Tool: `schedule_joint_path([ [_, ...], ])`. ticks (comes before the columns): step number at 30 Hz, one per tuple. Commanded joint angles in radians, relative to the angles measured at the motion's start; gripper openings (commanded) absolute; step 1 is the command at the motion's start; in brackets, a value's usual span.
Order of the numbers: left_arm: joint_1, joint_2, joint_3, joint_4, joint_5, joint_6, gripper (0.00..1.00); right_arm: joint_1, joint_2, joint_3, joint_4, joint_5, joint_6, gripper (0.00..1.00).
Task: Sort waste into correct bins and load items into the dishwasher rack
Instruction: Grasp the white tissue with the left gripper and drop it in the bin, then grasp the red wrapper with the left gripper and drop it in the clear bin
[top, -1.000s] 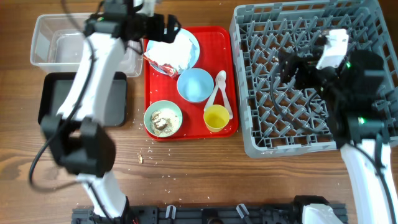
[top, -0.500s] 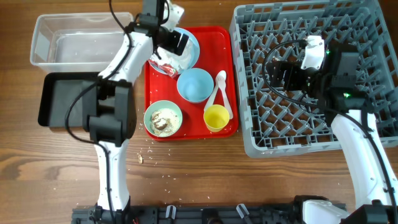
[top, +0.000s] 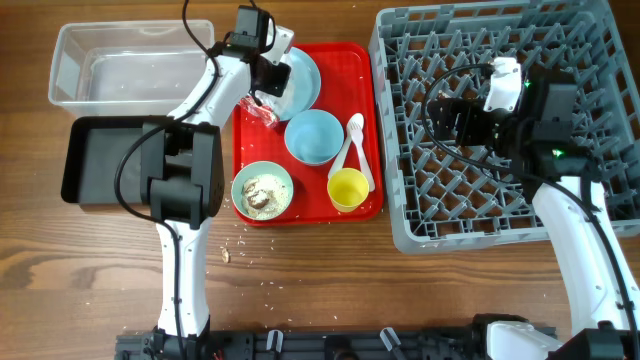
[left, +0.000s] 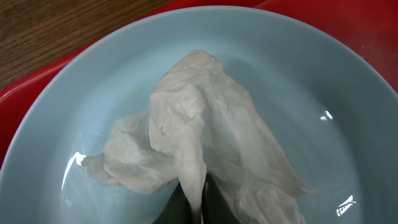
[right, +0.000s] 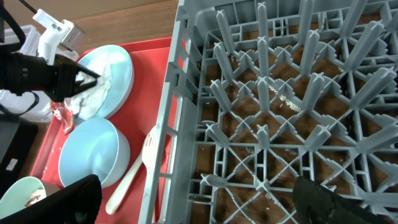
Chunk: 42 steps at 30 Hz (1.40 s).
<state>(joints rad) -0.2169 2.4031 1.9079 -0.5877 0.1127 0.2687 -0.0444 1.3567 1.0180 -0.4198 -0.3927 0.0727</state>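
A crumpled white napkin (left: 205, 130) lies in the light blue plate (left: 298, 74) at the back of the red tray (top: 350, 55). My left gripper (left: 198, 208) is shut on a fold of the napkin, its dark fingertips pinching it low over the plate (top: 303, 78). The right wrist view shows the same grip from the side, with the napkin (right: 93, 93) at the plate's edge. My right gripper (right: 199, 202) hangs open over the left part of the grey dishwasher rack (top: 400, 220), holding nothing.
The tray also carries a red-and-white wrapper (top: 255, 107), a blue bowl (top: 313, 136), a white spoon (top: 352, 140), a yellow cup (top: 347, 188) and a green bowl with scraps (top: 262, 190). A clear bin (top: 120, 65) and a black bin (top: 100, 160) stand at the left.
My left gripper has swung in over the plate and closed on the napkin. The right arm shifted left over the rack early on, then held still.
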Motion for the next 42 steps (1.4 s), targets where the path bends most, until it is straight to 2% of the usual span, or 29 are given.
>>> schedule_joint_path([
  [1,-0.008,0.003,0.008,0.008,0.01,-0.084,0.04,0.005,0.006,0.021,-0.001,-0.02,-0.019,1.0],
  [2,-0.005,-0.036,0.038,0.003,0.011,-0.174,0.04,0.005,0.006,0.021,0.0,-0.02,-0.019,1.0],
  [4,0.005,-0.146,0.079,0.0,0.053,-0.269,0.04,0.005,0.006,0.021,0.0,-0.02,-0.019,1.0],
  [7,0.036,-0.295,0.084,-0.02,0.048,-0.312,0.04,0.005,0.006,0.021,0.0,-0.02,-0.018,1.0],
  [9,0.097,-0.356,0.084,-0.09,-0.005,-0.357,0.04,0.005,0.006,0.021,0.0,-0.02,-0.017,1.0],
  [13,0.289,-0.343,0.06,-0.19,-0.103,-0.468,0.04,0.005,0.006,0.021,0.001,-0.02,-0.017,1.0],
  [16,0.399,-0.273,0.023,-0.146,-0.09,-0.494,0.05,0.005,0.006,0.021,0.001,-0.02,-0.018,1.0],
  [17,0.414,-0.222,0.023,-0.125,-0.076,-0.494,0.25,0.005,0.006,0.021,0.002,-0.02,-0.017,1.0],
  [18,0.415,-0.204,0.023,-0.109,-0.076,-0.494,0.5,0.005,0.006,0.021,0.008,-0.02,-0.018,1.0],
  [19,0.413,-0.189,0.023,-0.091,-0.071,-0.494,0.66,0.005,0.006,0.021,0.01,-0.02,-0.018,1.0],
  [20,0.408,-0.187,0.024,-0.077,-0.064,-0.494,0.94,0.005,0.006,0.021,0.011,-0.02,-0.017,0.99],
  [21,0.402,-0.192,0.024,-0.061,-0.056,-0.494,1.0,0.005,0.006,0.021,0.011,-0.02,-0.018,1.0],
  [25,0.36,-0.274,0.024,-0.088,0.025,-0.495,1.0,0.005,0.006,0.021,0.011,-0.02,-0.017,1.0],
  [27,0.318,-0.329,0.024,-0.163,0.048,-0.575,1.0,0.005,0.006,0.021,0.01,-0.02,-0.017,1.0],
  [29,0.231,-0.349,0.024,-0.259,0.092,-0.576,1.0,0.005,0.006,0.021,0.009,-0.02,-0.012,1.0],
  [30,0.187,-0.343,0.024,-0.3,0.075,-0.595,1.0,0.005,0.006,0.021,0.008,-0.02,-0.012,1.0],
  [33,0.052,-0.291,0.021,-0.386,-0.031,-0.825,1.0,0.005,0.006,0.021,0.007,-0.02,-0.012,1.0],
  [34,0.021,-0.274,0.021,-0.386,-0.029,-0.86,1.0,0.005,0.006,0.021,0.007,-0.021,-0.012,1.0],
  [36,-0.03,-0.241,0.021,-0.373,-0.066,-0.863,1.0,0.005,0.006,0.021,0.003,-0.02,-0.012,1.0],
  [38,-0.048,-0.208,0.021,-0.356,-0.153,-0.943,1.0,0.005,0.006,0.021,-0.006,-0.02,-0.013,1.0],
  [39,-0.048,-0.185,0.0,-0.303,-0.164,-0.967,1.0,0.005,0.006,0.021,-0.011,-0.02,-0.013,1.0],
  [42,-0.048,-0.18,-0.043,-0.281,-0.191,-1.014,1.0,0.005,0.006,0.021,-0.015,-0.02,-0.013,1.0],
])
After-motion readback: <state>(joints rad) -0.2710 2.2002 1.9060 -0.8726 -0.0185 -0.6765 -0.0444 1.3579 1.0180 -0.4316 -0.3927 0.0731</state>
